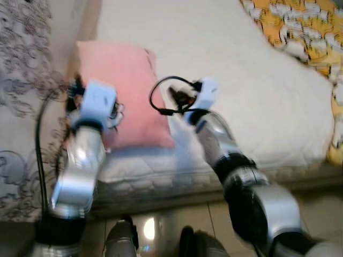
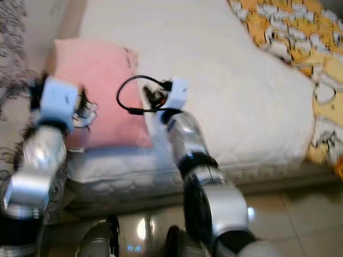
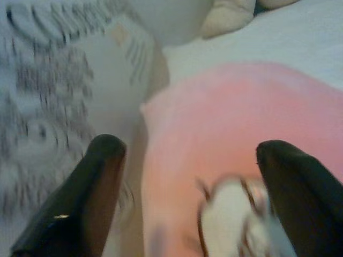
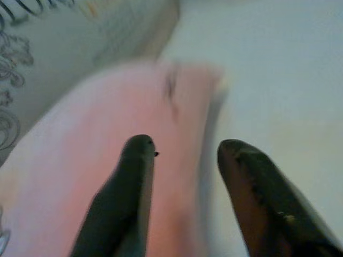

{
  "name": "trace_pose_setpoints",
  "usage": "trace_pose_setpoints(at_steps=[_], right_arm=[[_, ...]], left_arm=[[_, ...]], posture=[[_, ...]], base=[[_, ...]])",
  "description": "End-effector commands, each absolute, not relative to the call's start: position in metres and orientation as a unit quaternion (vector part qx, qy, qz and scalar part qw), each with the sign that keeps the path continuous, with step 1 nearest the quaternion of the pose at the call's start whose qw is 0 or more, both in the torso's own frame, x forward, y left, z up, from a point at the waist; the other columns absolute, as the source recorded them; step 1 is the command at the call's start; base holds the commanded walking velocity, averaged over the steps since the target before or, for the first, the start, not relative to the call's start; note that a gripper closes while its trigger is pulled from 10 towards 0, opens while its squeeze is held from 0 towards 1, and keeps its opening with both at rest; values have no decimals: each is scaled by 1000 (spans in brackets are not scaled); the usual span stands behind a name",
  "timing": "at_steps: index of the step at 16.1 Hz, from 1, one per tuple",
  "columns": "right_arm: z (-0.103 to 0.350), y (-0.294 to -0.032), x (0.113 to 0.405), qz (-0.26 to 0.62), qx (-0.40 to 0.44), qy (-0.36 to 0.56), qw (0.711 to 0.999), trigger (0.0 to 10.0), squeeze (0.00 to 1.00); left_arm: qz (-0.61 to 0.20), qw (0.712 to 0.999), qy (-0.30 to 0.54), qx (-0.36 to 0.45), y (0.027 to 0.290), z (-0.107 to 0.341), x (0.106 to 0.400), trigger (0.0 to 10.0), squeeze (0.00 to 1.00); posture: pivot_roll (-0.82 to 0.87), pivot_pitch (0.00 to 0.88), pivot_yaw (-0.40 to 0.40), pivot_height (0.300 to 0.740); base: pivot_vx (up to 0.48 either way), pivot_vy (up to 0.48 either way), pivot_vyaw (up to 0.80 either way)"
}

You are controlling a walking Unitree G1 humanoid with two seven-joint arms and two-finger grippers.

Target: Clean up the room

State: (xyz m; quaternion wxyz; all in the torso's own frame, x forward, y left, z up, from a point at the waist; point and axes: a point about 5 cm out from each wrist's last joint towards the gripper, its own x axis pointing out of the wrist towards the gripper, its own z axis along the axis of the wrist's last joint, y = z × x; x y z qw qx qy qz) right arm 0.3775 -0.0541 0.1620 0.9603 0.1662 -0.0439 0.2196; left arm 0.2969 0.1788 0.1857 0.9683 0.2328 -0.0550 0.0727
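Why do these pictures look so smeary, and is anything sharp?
Both eye views are motion-blurred, the pink pillow and bed soft-edged; the floor tiles show glare. In the left wrist view the open left gripper is dim and fuzzy; the right wrist view blurs around the right gripper.

Bare mattress [image 1: 241,91] lies open to the right of the pink pillow [image 1: 120,91]. A patterned headboard [image 1: 21,80] crowds the pillow's left side. An orange blanket [image 1: 300,27] covers the mattress's far right corner.
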Motion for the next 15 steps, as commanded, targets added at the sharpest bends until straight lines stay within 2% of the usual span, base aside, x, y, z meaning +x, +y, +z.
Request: trace_pose_setpoints(at_steps=[1, 2, 5, 6, 8, 9, 10, 12, 15], right_arm=[[155, -64, 362, 205, 107, -85, 969, 10000, 1000], [151, -74, 355, 192, 84, -94, 973, 10000, 1000], [109, -141, 301, 107, -12, -71, 992, 10000, 1000], [104, -147, 297, 101, -24, -63, 993, 10000, 1000], [89, -171, 266, 89, -99, -35, 990, 10000, 1000], [85, -174, 261, 85, -99, -26, 991, 10000, 1000], [79, -179, 255, 76, -89, -5, 993, 10000, 0], [76, -182, 262, 57, -60, 7, 997, 10000, 0], [87, -178, 281, 43, -23, -2, 999, 10000, 0]], left_arm=[[80, 974, -48, 208, 184, 184, 291, 10000, 1000], [85, 976, -35, 198, 187, 177, 289, 10000, 1000], [129, 980, 26, 151, 207, 137, 283, 10000, 1000], [129, 980, 27, 146, 208, 134, 284, 10000, 1000], [101, 986, 29, 126, 206, 118, 276, 10000, 1000], [84, 987, 28, 137, 204, 114, 273, 10000, 267], [62, 988, 26, 138, 199, 109, 272, 10000, 0], [54, 990, 21, 130, 195, 107, 279, 10000, 0], [30, 993, 7, 117, 177, 109, 290, 10000, 0]], posture=[[129, 45, -118, 740], [113, 24, -117, 740], [53, 0, -107, 740], [51, 0, -105, 740], [25, 0, -89, 740], [19, 0, -82, 740], [13, 0, -71, 740], [-1, 0, -49, 740], [-7, 0, -43, 740]], base=[[0, 0, 0], [0, 0, 0], [0, 0, 0], [0, 0, 0], [0, 0, 0], [0, 0, 0], [0, 0, 0], [0, 0, 0], [0, -461, 0]])
